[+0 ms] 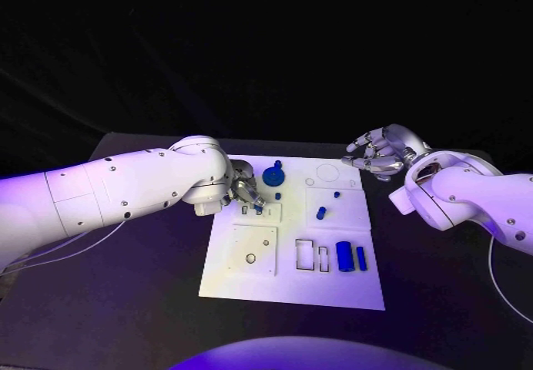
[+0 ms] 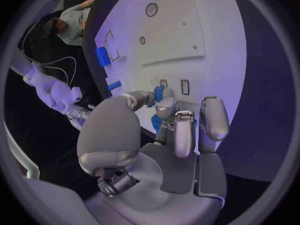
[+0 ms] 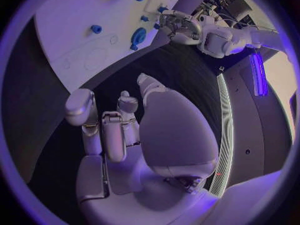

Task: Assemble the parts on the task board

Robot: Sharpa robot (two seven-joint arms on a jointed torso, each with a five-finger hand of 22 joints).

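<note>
The left hand (image 1: 246,193) pinches a blue part (image 2: 159,93) over the board (image 1: 333,285), while the right hand (image 1: 381,152) hovers empty, fingers loosely apart.

A robotics lab or demo stand: a matte black tabletop (image 1: 133,308) in a darkened room carries a flat white plastic task board (image 1: 333,293) just beyond the fingers (image 2: 185,130), and a glowing purple light strip (image 3: 259,75) runs nearby.

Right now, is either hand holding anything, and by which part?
The left hand pinches a small blue part between its fingers over the task board; which part of it cannot be told. The right hand holds nothing.
</note>
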